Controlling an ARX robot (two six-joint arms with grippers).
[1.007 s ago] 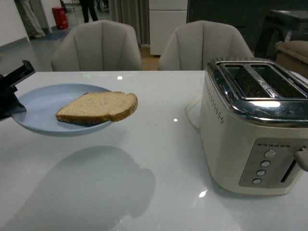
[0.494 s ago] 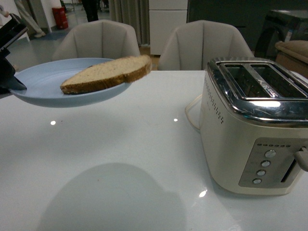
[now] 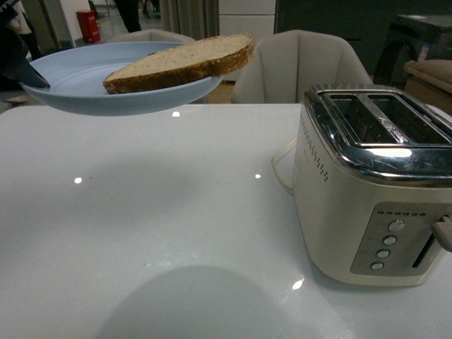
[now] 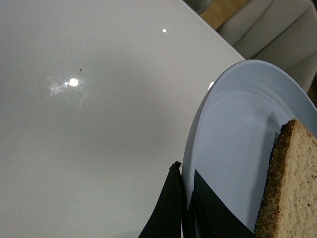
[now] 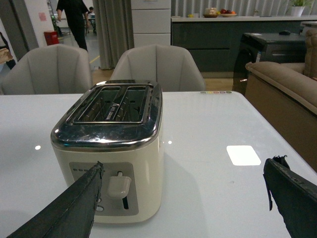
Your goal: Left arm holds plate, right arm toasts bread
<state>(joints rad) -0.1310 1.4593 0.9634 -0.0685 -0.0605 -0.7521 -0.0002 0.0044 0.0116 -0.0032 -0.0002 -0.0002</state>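
From the front: left gripper [image 3: 21, 67], matte black, clenched on the left rim of the plate [image 3: 67, 81], with only a slim pointed finger showing at the frame's edge. Round, shallow, smooth pale-blue plate, held in the air above the far left corner of the table [image 3: 176, 226], tilted slightly. On it a slice of bread [image 3: 183, 62], tan and porous, with a darker rough crust and its rounded end jutting past the right rim. Glossy white tabletop dotted with light reflections, with a soft round shadow [image 3: 205, 304] by the near edge. Near the right edge a boxy cream toaster [image 3: 339, 212] with a chrome top, two long slots [image 3: 381, 120] and a column of small round buttons. A pale cord [image 3: 281, 166] curling behind it. Beyond the far edge, padded grey chairs [image 3: 300, 67].

From the left wrist: two thin black fingers [image 4: 166, 213] pinching the plate's raised rim, one under it, one on the inner surface. Faint concentric rings across the blue glaze [image 4: 237, 134]. Crumbly crust and speckled crumb of the bread [image 4: 292, 193] just beside the inner finger. Shiny table below, well apart.

From the right wrist: right gripper [image 5: 184, 166] released, its wide black jaws spread far apart and grasping nothing, high over the table near the toaster's end face. Toaster's cream lever [image 5: 119, 186] between the jaws but untouched, mirror-bright lid reflecting the room, both slots bare.
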